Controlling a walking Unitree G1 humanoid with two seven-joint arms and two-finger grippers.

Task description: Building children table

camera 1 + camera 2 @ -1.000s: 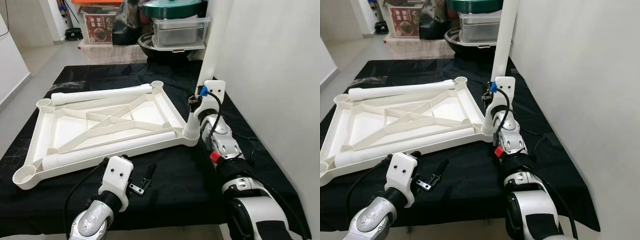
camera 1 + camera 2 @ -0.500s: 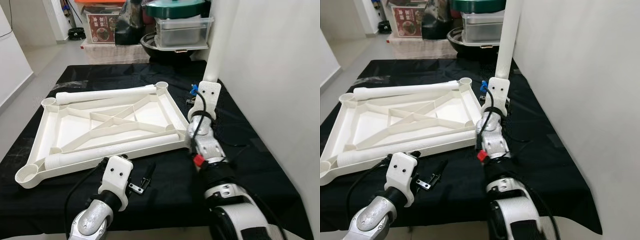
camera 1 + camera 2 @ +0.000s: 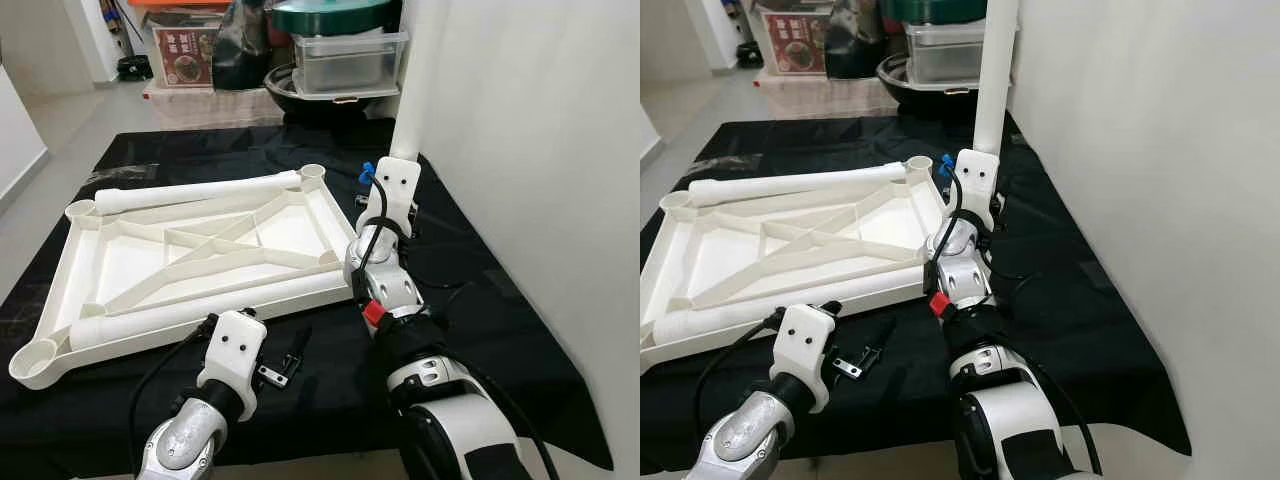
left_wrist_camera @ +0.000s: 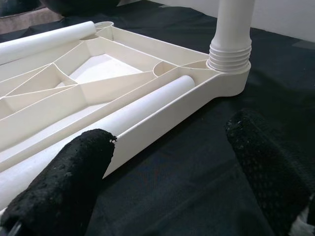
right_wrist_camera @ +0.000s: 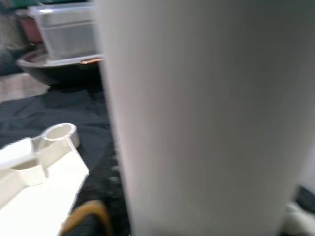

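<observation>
— Where's the tabletop?
— The white tabletop (image 3: 190, 250) lies upside down on my black table (image 3: 480, 300), one leg (image 4: 231, 34) upright in its near corner.
— Your pincers?
— Right pincer (image 3: 392, 190) holds that leg, I can't tell how tightly; left pincer (image 4: 172, 162) hovers open nearby

Even, bright indoor light, soft shadows on the black cloth (image 3: 470, 300). Head views are sharp; right wrist view is badly blurred, the white table leg (image 5: 202, 118) way out of focus.
</observation>
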